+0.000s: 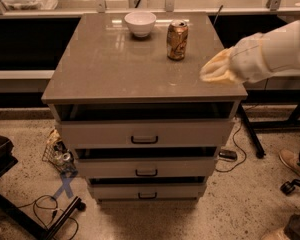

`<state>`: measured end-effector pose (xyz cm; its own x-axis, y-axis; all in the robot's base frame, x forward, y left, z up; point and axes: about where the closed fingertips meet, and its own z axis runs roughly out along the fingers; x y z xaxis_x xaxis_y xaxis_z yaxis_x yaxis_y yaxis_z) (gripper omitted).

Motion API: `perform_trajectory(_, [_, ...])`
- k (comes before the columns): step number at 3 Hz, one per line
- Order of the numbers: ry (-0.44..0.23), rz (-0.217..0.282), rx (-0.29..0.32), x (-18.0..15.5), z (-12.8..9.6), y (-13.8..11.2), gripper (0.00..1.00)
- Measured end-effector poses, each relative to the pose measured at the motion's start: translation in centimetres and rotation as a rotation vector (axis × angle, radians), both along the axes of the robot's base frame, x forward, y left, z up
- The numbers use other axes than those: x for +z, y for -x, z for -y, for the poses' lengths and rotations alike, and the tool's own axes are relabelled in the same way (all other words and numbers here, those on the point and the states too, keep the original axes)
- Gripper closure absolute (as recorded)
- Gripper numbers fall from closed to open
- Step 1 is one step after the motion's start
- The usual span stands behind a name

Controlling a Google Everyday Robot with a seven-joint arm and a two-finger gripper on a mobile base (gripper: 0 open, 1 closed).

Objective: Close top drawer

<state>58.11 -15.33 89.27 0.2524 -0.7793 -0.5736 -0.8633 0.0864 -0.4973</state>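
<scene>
The top drawer [190,133] sits in the middle of the frame, directly under the table [115,69] slab. It is pulled out a little, with a dark gap above its pale front. The gripper [215,70] hangs at centre right, over the table's right front corner, higher than the drawer front and apart from it. It is closed.

The main risk, as I judge it, is that the gripper comes down too near the slab and catches its edge, or pushes on it instead of the drawer front. A push near the right end, away from the handle [144,139], may skew the drawer and jam it. A sweep across the top could topple the can [177,39], which stands just left of the gripper, or nudge the white bowl [140,23] behind it.

The table top is smooth, grey-brown and slightly glossy. Below are two shorter drawers [146,167]. The speckled floor carries cables [45,204] at lower left, and a shoe [292,161] shows at the right edge.
</scene>
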Motion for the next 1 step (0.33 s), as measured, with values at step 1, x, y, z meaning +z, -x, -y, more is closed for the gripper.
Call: perform_trajectory(1, [-0.029,0.102,-0.038,2.48,2.34,-1.2,1.0])
